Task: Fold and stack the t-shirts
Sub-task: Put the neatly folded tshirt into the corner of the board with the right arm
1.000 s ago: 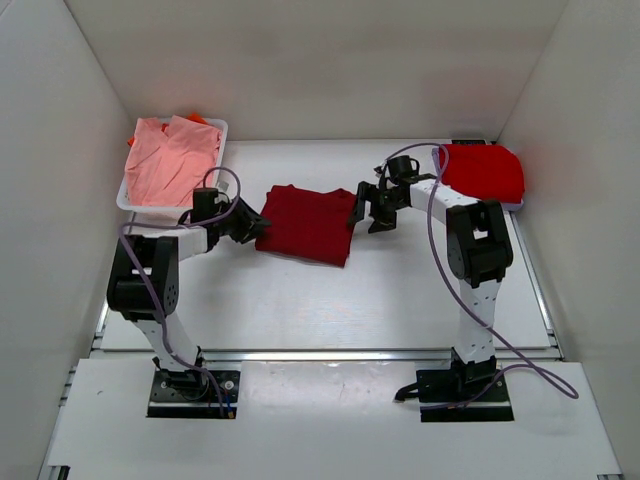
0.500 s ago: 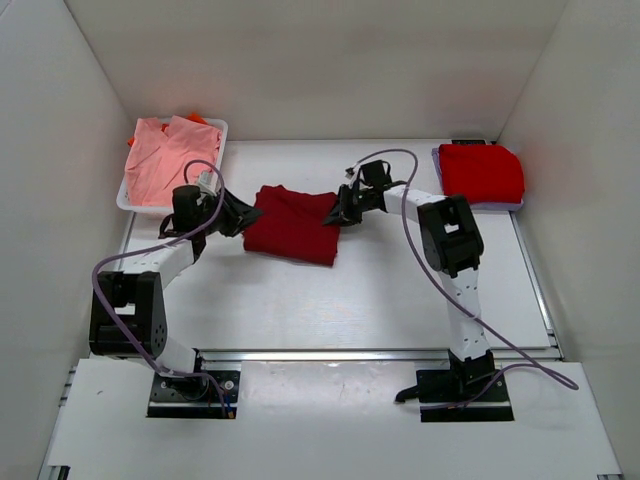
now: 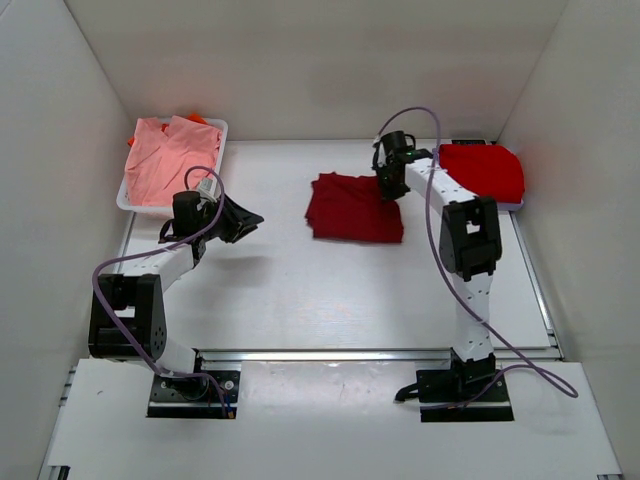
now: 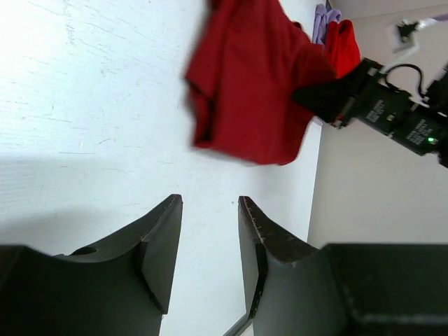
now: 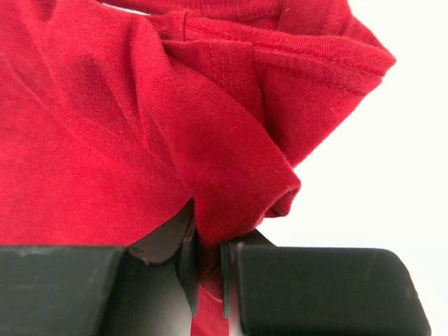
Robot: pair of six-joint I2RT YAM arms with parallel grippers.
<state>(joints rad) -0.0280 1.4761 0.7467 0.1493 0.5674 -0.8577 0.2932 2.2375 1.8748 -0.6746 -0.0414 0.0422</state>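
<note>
Centre: dark maroon t-shirt [image 3: 355,208], plain, no print, on white desk [image 3: 300,290]. Far right: bright red t-shirt [image 3: 483,172], plain. Far left: salmon pink t-shirt [image 3: 170,158], plain, in white tray [image 3: 221,127]. Both left arm [image 3: 170,262] and right arm [image 3: 472,300] have white links, black joints, purple cable [image 3: 410,111]. Black left end effector [image 4: 210,203]; black right end effector [image 5: 208,245]. Maroon cloth reads brighter red in right wrist view, stitching same colour. Walls white.
</note>
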